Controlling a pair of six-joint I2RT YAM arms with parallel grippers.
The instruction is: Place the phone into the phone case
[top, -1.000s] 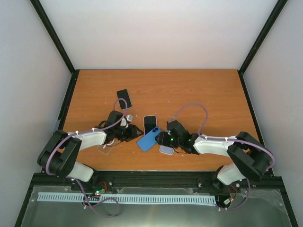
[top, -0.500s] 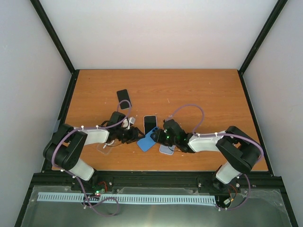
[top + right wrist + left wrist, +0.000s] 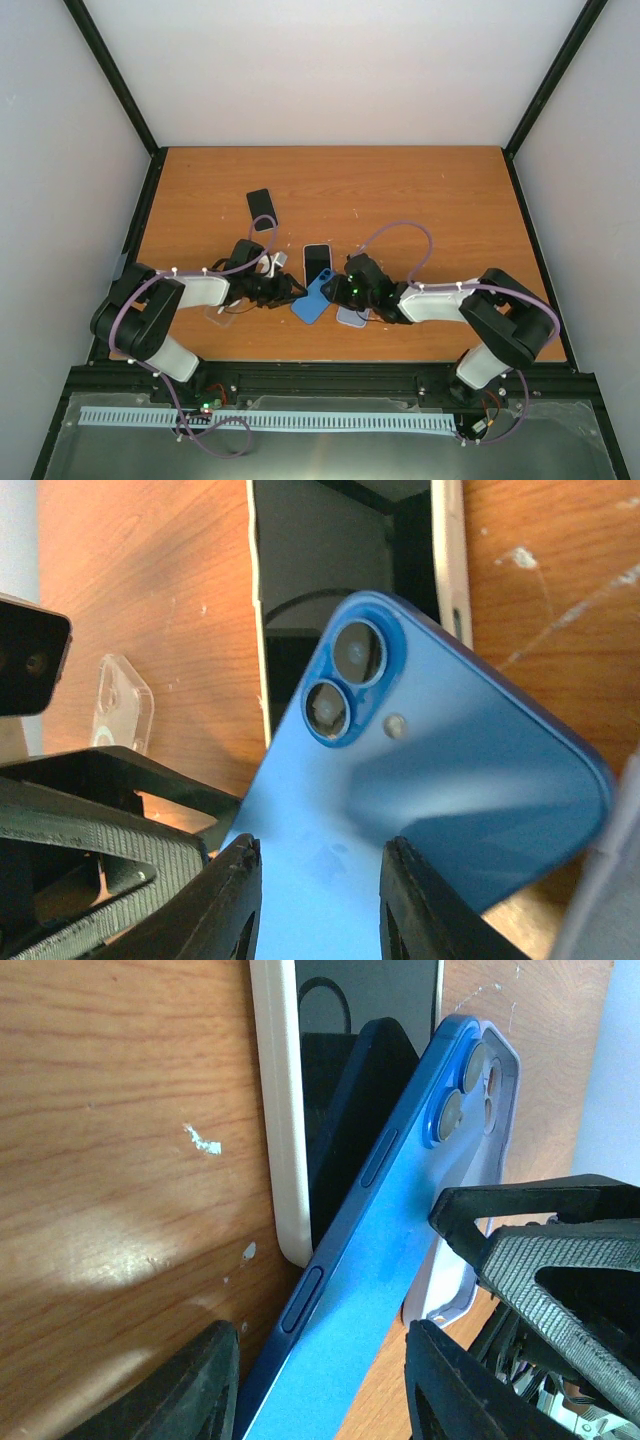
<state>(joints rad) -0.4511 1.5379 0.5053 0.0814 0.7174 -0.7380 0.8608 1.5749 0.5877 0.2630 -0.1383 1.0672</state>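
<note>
Reaching low and inward from both sides, near the front edge of the tabletop (image 3: 420, 190). Holding the left gripper part open around the blue phone (image 3: 314, 298), tilted, lenses up, over a white-edged phone (image 3: 317, 256). Meeting its camera end with the right gripper (image 3: 339, 291); cannot tell whether gripping. Just beside: a pale case (image 3: 350, 317).
</note>
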